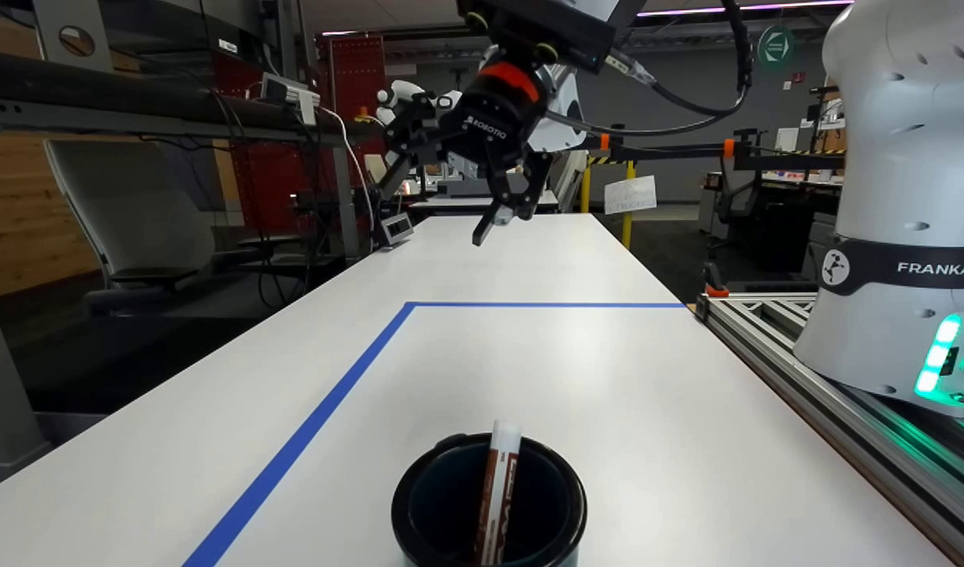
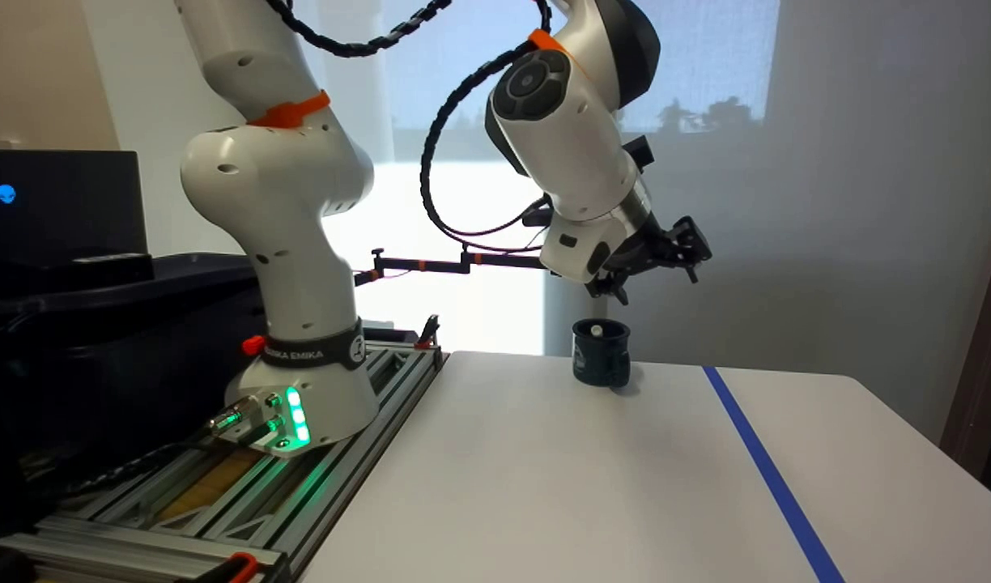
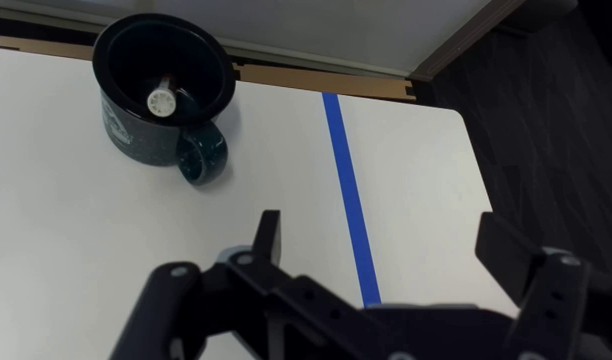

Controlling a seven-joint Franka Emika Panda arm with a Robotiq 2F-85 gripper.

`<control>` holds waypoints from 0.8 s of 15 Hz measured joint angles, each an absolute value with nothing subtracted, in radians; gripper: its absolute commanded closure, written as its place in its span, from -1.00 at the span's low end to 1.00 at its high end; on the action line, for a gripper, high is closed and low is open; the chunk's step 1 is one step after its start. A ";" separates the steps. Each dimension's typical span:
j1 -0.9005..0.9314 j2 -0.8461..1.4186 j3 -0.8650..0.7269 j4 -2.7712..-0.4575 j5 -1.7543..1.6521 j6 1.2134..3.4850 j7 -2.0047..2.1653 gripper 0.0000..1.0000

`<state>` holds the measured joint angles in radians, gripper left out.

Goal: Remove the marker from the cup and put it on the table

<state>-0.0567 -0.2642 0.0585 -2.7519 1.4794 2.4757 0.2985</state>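
Note:
The marker (image 1: 498, 488) leans inside the dark cup (image 1: 404, 512), its white end rising above the rim in an exterior view. From the wrist, that round end of the marker (image 3: 162, 102) points up at the camera, and the cup (image 3: 141, 142) shows a handle on its lower right side. The cup (image 2: 601, 364) stands upright on the white table (image 2: 504, 470), close to its edge. My gripper (image 3: 379, 220) hangs above the table with its fingers wide apart and nothing between them. It is apart from the cup, which lies up and left of the fingers in the wrist view.
Blue tape (image 3: 351, 190) runs along the table beside the cup. A metal rail (image 2: 366, 461) carrying the robot base borders one long side. A small grey device (image 1: 397, 228) sits at the opposite edge. A pale blind (image 2: 852, 243) hangs behind the cup's end.

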 measured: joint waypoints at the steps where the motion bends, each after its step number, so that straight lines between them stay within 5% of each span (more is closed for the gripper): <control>1: -0.050 -0.257 0.063 -2.752 1.479 2.486 0.299 -1.00; 12: 0.011 -0.155 0.097 -2.752 1.479 2.568 0.298 -1.00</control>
